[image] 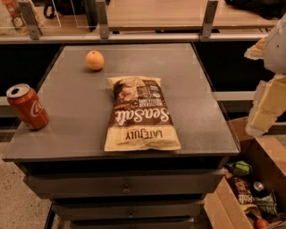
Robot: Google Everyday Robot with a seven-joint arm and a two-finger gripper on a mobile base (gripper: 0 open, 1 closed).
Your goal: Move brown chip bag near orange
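Note:
The brown chip bag (140, 114) lies flat in the middle of the grey table (67, 103), its tan "LATE JULY" end toward the front edge. The orange (94, 60) sits at the back left of the table, a short gap beyond the bag's far left corner. My gripper (267, 107) shows as pale, blurred parts at the right edge of the camera view. It is off the table's right side, raised, and well apart from the bag and the orange.
A red Coca-Cola can (27, 107) stands at the table's left edge. A cardboard box (250, 192) with packets and clutter sits on the floor at the lower right. A railing and a wooden counter (156, 13) run behind the table. Drawers are below the tabletop.

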